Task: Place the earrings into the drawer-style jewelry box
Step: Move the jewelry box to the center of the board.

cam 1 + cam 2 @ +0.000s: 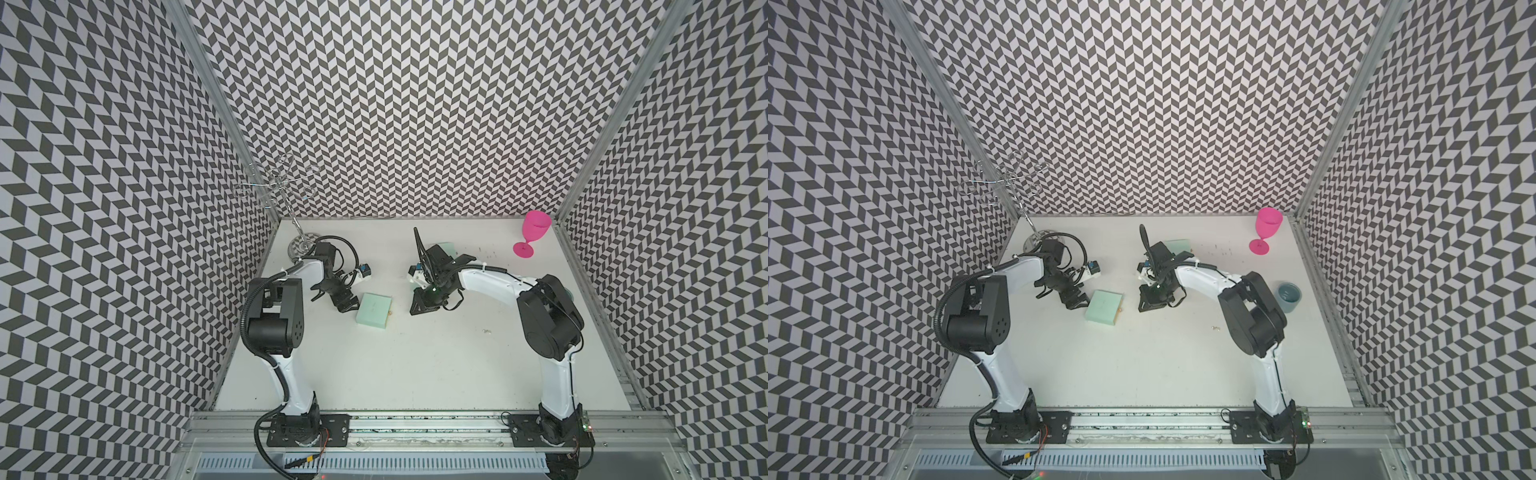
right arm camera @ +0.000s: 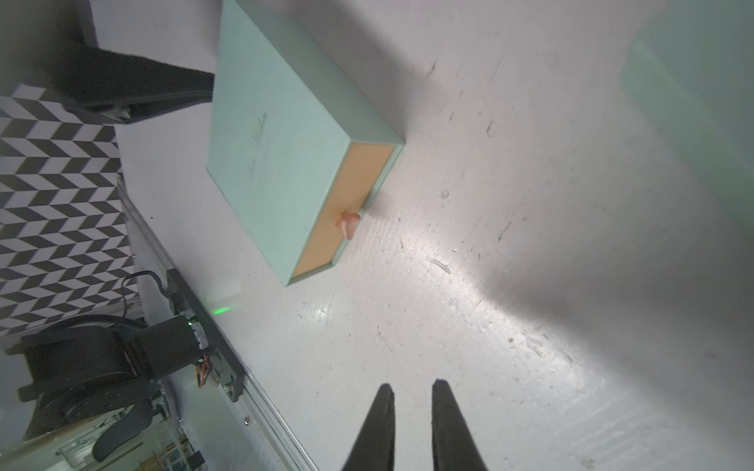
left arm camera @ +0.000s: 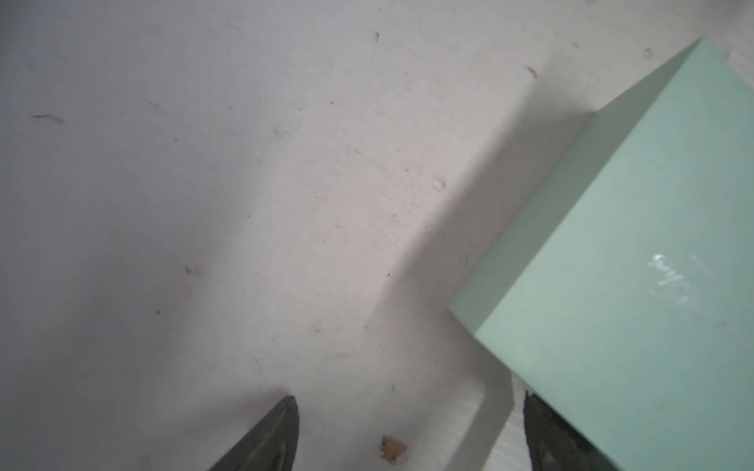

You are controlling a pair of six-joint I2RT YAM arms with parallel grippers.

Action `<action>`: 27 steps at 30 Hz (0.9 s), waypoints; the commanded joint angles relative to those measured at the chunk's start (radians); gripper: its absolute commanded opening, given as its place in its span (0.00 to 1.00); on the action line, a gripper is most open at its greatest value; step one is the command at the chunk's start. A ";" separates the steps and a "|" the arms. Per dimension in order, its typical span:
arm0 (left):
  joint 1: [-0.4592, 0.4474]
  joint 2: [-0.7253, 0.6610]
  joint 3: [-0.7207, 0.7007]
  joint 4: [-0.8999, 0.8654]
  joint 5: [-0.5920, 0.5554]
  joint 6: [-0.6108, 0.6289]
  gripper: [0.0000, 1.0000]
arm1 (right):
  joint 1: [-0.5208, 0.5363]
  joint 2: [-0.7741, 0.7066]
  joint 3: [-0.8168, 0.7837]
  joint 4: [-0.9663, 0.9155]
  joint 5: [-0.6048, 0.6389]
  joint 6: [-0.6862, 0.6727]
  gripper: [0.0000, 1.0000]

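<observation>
White table [image 1: 415, 365] | mint box [image 1: 373, 311] drawer [image 2: 342, 191] shut | left fingers [image 3: 265, 436] wide, empty | right fingers [image 2: 379, 428] ajar, empty

Left arm [image 1: 297, 386] and right arm [image 1: 555, 384]: white tubular links, rounded black joint housings, black base plates [image 1: 336, 432] with silver screws. Black corrugated conduit [image 1: 245, 320] with white zip ties on the left arm; thin black cable [image 1: 494, 269] on the right. Right gripper [image 2: 412, 384]: two black tapered fingers [image 2: 377, 428].
</observation>
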 commanded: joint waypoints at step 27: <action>-0.073 -0.062 0.040 -0.029 0.033 -0.069 0.88 | -0.012 -0.040 -0.115 0.199 0.029 0.078 0.23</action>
